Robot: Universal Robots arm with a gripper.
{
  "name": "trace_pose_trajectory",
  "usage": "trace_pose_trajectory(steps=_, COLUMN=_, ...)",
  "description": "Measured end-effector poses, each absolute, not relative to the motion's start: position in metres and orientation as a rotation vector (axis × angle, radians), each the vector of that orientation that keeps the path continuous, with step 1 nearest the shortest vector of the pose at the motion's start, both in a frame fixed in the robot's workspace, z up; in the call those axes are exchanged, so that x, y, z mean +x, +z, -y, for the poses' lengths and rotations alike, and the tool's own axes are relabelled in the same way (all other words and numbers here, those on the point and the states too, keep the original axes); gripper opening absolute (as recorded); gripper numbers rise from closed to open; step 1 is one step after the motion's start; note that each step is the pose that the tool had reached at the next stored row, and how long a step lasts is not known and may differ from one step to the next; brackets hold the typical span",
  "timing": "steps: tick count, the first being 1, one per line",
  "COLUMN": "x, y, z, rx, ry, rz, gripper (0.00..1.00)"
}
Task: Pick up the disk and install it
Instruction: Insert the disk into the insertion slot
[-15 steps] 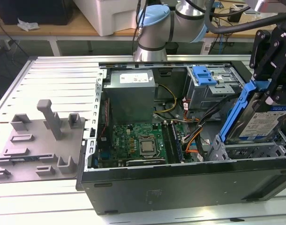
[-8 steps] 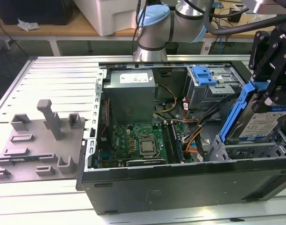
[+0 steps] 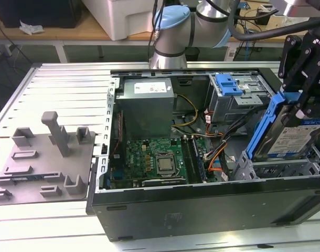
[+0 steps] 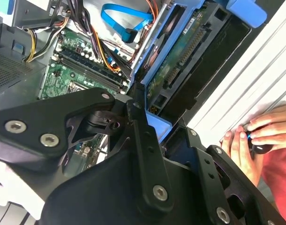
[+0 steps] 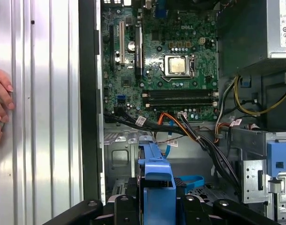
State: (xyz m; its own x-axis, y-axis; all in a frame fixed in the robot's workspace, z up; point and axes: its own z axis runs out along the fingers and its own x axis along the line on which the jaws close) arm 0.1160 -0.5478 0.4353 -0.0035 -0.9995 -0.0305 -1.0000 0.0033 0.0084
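1. Exterior view: the gripper (image 3: 300,105), jaws pinching the blue bracket (image 3: 264,123), holds the disk (image 3: 292,137) tilted over the computer case (image 3: 202,202).
2. Second wrist view: a person's hands (image 4: 255,136) lie beside the computer case.
3. First wrist view: the blue bracket sits between the jaws, with the motherboard (image 5: 166,65) beyond.

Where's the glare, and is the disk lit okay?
Exterior view: even light, disk label bright but not blown out, case front in shadow. First wrist view: table slats glare near white, motherboard evenly lit. Second wrist view: table washed out too, the black hand gripping the disk sits in shade.
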Motion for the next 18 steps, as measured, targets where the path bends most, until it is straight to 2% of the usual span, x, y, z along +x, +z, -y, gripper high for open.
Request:
trace_pose_trajectory(steps=5, x=0.116, y=0.451, z=0.548, rx=-2.206, ry=0.043, rz=-2.214, gripper=0.37)
trace_pose_trajectory(steps=18, x=0.116, y=0.454, z=0.548, rx=-2.207, ry=0.045, rz=-2.216, gripper=0.37)
